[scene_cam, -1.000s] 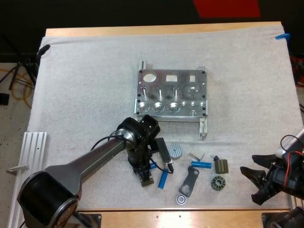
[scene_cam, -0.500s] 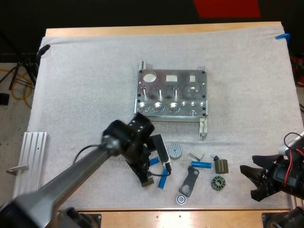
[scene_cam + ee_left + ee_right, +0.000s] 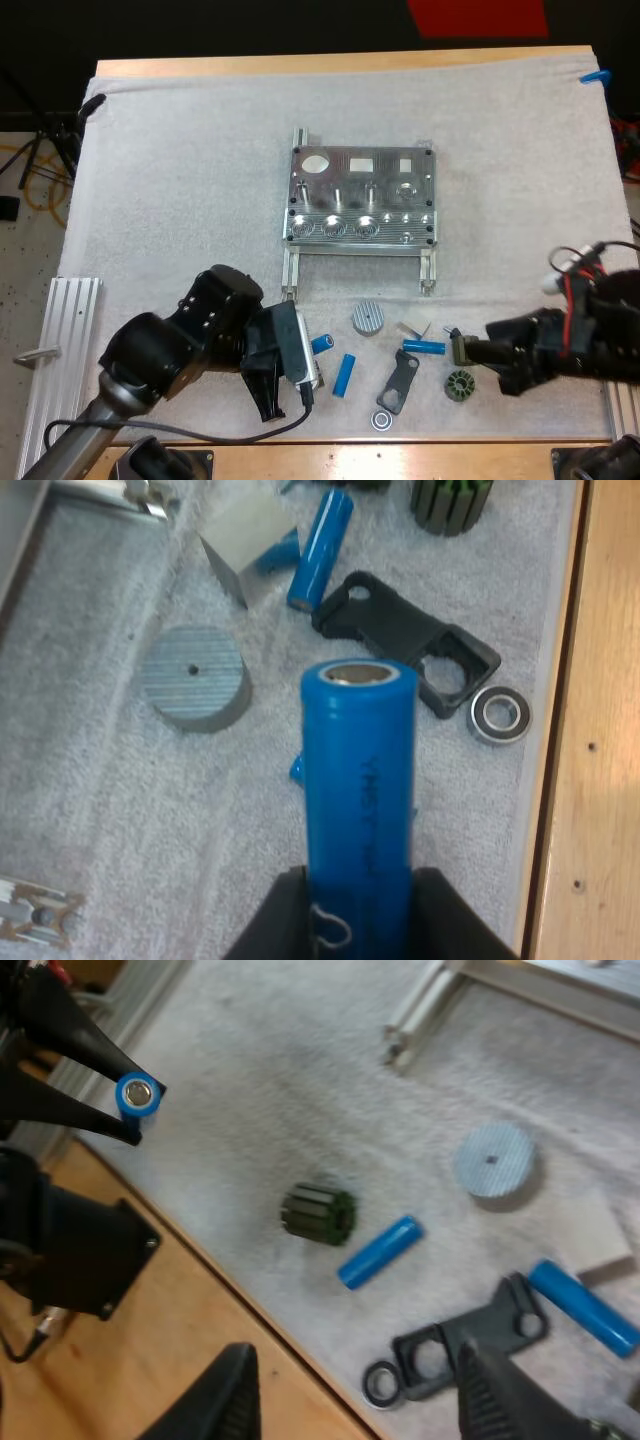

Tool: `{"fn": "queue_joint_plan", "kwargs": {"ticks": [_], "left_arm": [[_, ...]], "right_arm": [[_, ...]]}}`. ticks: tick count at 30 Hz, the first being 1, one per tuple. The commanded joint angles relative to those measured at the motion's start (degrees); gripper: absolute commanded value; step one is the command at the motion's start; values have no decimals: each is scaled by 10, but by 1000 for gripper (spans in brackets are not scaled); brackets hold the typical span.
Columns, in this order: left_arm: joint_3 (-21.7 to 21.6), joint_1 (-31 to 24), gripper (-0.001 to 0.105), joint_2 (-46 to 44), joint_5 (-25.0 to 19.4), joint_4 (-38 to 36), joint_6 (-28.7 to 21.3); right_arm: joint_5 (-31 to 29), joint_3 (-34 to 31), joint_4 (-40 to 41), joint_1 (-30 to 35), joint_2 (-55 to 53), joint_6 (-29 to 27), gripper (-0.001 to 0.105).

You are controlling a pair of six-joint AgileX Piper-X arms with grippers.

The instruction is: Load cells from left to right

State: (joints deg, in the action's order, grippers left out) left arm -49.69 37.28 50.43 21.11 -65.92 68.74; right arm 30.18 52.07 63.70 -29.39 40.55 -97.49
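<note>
A: What has the left gripper (image 3: 360, 905) got?

B: It grips a blue cell (image 3: 360, 780) from both sides. The cell juts well past the fingertips, over the mat (image 3: 120, 810).

A: What lies round it?

B: Nearest the cell's end is a grey disc (image 3: 195, 677). Behind the cell lies a loose cell (image 3: 380, 1252), mostly hidden from the left wrist. Further out there is a black bracket (image 3: 405, 640) with a bearing (image 3: 500, 715) just beside it, then a far cell (image 3: 322, 545) next to a clear block (image 3: 240, 545). The blue at that block's edge could be a cell or a reflection — I cannot tell.

A: And the fixture (image 3: 360, 195)?

B: Well apart from the gripper, towards the table's far side. From above, the arm's own wrist covers the fingers.

A: The right gripper (image 3: 355, 1360)?

B: Its fingers are spread, grasping nothing. From above its tip meets a ribbed block (image 3: 466, 349) — touching it or above it, I cannot tell.
</note>
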Motion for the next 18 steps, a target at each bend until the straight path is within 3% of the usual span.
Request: {"fn": "queue_joint_plan", "kwargs": {"ticks": [1,8,18], "left_arm": [[-2,2,0,-6,6,-3,4],[-2,2,0,-9,15,-3,9],[-2,2,0,-9,16,-3,8]], "right_arm": [[24,12,-14,-1,22,1,44],[52,46,-73,-43,137,1,44],[73,64,-197,-159,252,75,44]]}}
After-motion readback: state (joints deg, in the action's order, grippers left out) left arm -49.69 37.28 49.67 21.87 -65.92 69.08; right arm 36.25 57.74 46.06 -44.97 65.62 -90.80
